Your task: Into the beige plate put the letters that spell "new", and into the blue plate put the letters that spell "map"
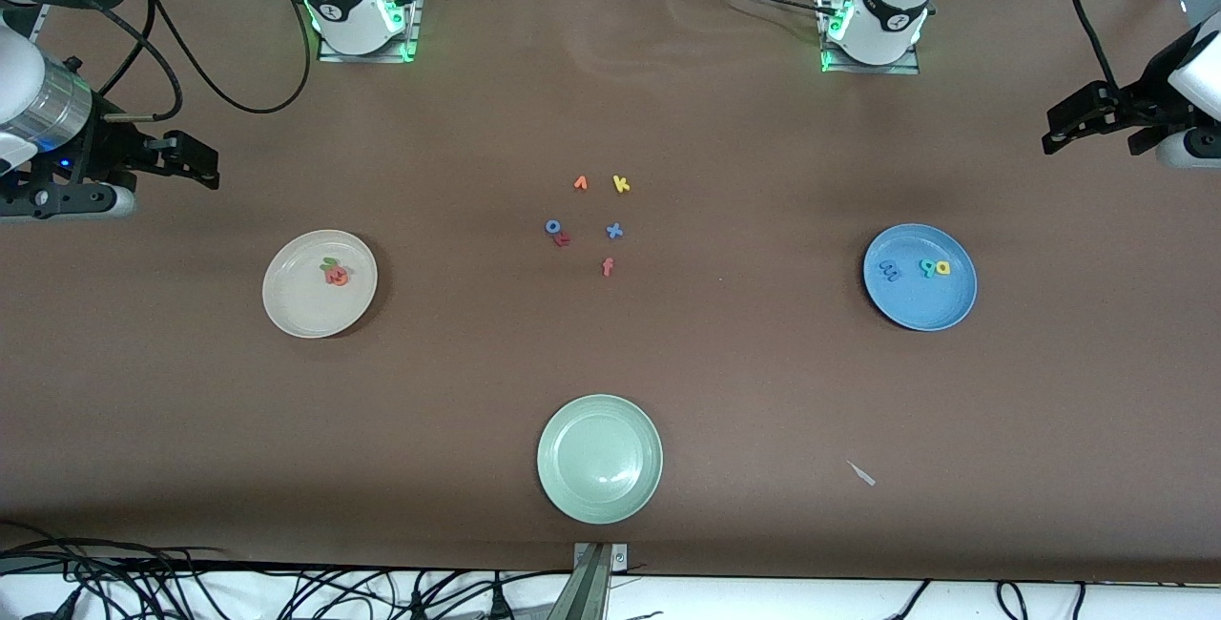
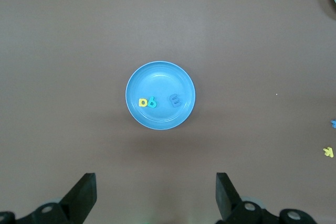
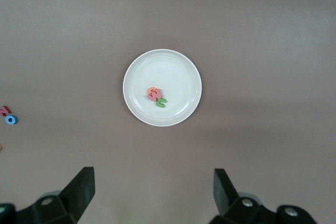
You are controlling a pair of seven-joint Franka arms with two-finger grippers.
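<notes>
Hanging spread wide with nothing between their fingers, the left gripper (image 2: 155,195) waits high over the blue plate (image 2: 184,80), and the right gripper (image 3: 153,192) likewise over the beige plate (image 3: 178,66). On the blue plate lie the blue m (image 2: 175,100), teal p (image 2: 152,102) and yellow a (image 2: 143,102); on the beige plate the green n (image 3: 161,102), orange e (image 3: 153,92) and red w (image 3: 154,97) sit bunched together. Between the plates on the brown table (image 1: 763,391) lie spare letters (image 1: 591,224), with a pale green plate (image 1: 558,486) nearer the front camera, a small white scrap (image 1: 861,474) toward the left arm's end, and cables (image 1: 191,591) along the table's edge.
</notes>
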